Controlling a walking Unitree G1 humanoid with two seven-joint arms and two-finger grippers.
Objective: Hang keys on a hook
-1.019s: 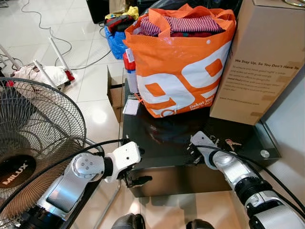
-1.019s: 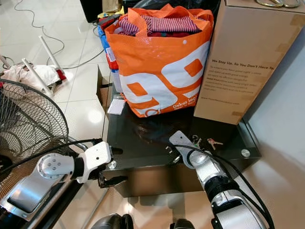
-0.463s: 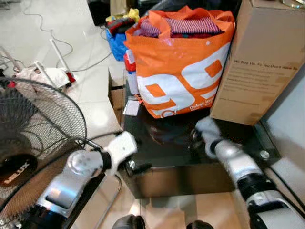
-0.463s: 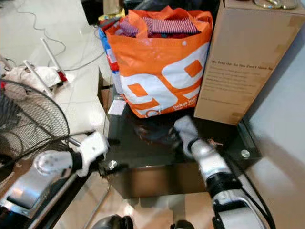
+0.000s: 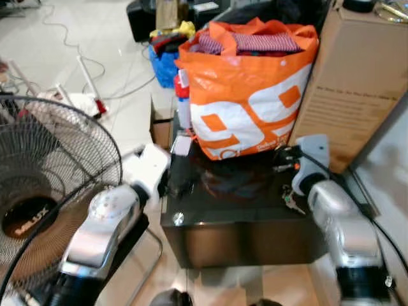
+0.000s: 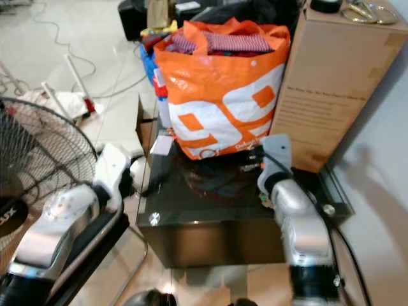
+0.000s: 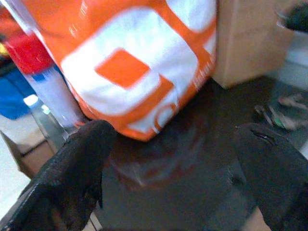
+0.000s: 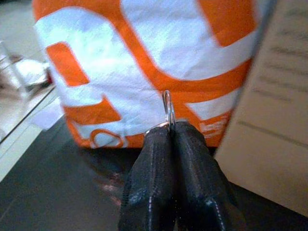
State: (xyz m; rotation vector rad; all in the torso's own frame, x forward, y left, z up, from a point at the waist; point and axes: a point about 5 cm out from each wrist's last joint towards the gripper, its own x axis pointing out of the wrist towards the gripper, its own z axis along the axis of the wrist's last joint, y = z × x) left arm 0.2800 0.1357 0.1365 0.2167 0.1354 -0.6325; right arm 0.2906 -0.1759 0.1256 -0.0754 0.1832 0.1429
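My right gripper [image 5: 281, 160] hovers over the right part of the black glass table [image 5: 242, 213], in front of the orange bag. In the right wrist view its fingers [image 8: 156, 144] are pressed together on a thin metal key ring [image 8: 168, 107]. The keys [image 5: 291, 200] lie below the wrist, on the table top; they are also in the left wrist view as a small blurred bunch [image 7: 281, 113]. My left gripper [image 5: 170, 182] is at the table's left edge, open, with nothing between its fingers [image 7: 89, 154].
An orange and white shopping bag [image 5: 248, 95] full of clothes stands at the back of the table, a tall cardboard box [image 5: 357, 83] to its right, a bottle [image 5: 183, 108] to its left. A standing fan [image 5: 44, 191] is close on my left. Bags and cables lie on the floor.
The camera has shifted. My right gripper has risen from the table top with the key ring pinched in it. My left arm has come up to the table's left edge.
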